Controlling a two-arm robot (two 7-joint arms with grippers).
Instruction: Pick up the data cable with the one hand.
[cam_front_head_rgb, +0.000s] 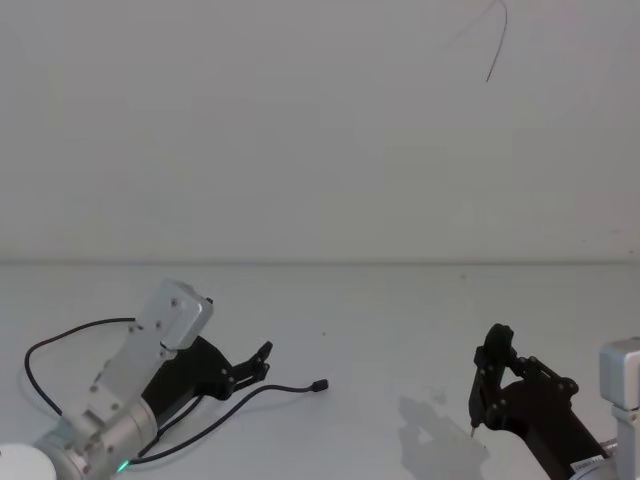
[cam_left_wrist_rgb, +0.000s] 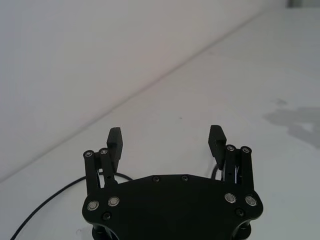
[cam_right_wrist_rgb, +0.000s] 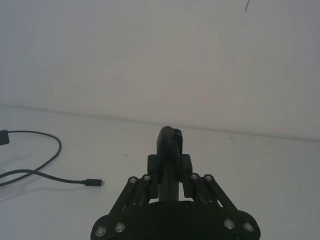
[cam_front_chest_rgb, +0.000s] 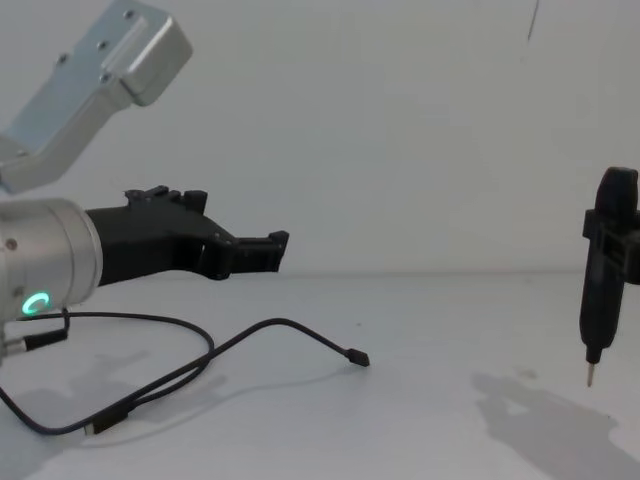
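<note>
Hovering over cable (cam_front_chest_rgb: 250, 335) on desk (cam_front_chest_rgb: 450, 330), left hand (cam_front_chest_rgb: 272, 250) is wide open w/ nothing in it; right hand (cam_right_wrist_rgb: 170, 166) grips screwdriver (cam_front_chest_rgb: 596, 320), well apart.

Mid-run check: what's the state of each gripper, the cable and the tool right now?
left gripper: open, empty, poised above the table.
data cable: lying loose on the table, ungrasped.
right gripper: shut on the screwdriver, off to the right.
screwdriver: upright, tip down, clear of the table.
ring light: lit green.

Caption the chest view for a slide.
Open left hand hovers above the data cable on the white table; right hand grips a screwdriver tip-down.
</note>
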